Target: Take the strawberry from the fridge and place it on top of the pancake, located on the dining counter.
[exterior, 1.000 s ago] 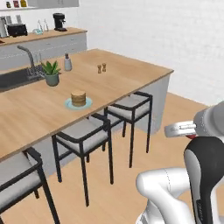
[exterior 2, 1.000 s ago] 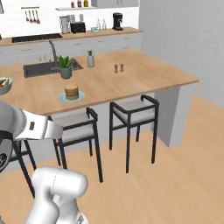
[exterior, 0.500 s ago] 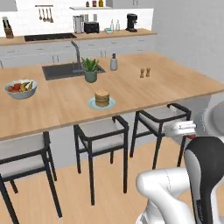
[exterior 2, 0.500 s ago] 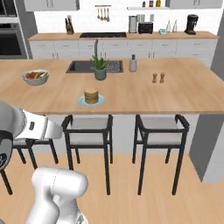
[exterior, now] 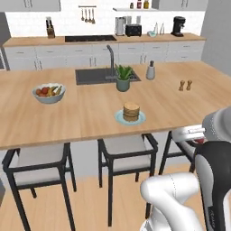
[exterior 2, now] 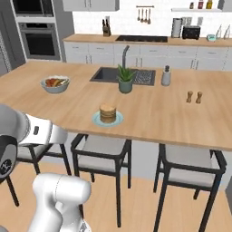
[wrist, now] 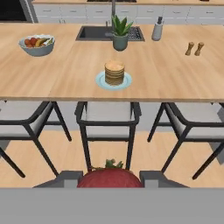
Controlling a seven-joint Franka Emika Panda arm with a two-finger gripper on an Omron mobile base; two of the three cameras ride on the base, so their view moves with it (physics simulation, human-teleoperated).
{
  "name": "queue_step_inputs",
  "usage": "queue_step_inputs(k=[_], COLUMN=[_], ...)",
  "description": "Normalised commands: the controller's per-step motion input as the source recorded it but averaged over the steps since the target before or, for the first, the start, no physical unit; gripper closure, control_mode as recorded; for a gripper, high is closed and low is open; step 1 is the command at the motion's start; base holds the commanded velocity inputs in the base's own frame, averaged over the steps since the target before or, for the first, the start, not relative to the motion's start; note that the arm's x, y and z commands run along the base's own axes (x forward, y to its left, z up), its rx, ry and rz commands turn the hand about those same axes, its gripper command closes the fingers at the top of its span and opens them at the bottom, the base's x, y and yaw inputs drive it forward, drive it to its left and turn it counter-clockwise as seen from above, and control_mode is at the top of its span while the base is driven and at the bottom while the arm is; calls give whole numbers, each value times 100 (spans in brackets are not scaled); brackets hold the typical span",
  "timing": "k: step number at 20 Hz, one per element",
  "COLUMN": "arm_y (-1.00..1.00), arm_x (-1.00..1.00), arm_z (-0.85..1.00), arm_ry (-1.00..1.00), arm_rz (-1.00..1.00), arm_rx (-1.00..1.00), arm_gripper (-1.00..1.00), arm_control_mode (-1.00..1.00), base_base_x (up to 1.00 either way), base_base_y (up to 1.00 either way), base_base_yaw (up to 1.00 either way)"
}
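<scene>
Red strawberry (green leaves on top) sits clamped in the gripper, between its two fingers. Far ahead of the gripper, past a chair, the pancake rests on its plate on the table, right of a fruit bowl.
</scene>
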Motion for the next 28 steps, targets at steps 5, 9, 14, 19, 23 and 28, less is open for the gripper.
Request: queue_step_inputs(k=[5, 9, 14, 19, 23, 28], arm_y=[0, 0, 0, 0, 0, 0], arm_x=[0, 0, 0, 0, 0, 0], arm_z=[0, 0, 0, 0, 0, 0], arm_ry=[0, 0, 0, 0, 0, 0], arm_rz=[0, 0, 0, 0, 0, 0], arm_rx=[0, 0, 0, 0, 0, 0], arm_gripper=[100, 100, 100, 100, 100, 100], arm_control_mode=[100, 100, 100, 100, 100, 100], base_base_x=[61, 46, 51, 56, 51, 29], base_base_y=[-12, -16, -25, -29, -8, 5], base_base_yaw=[2, 0, -3, -6, -1, 0])
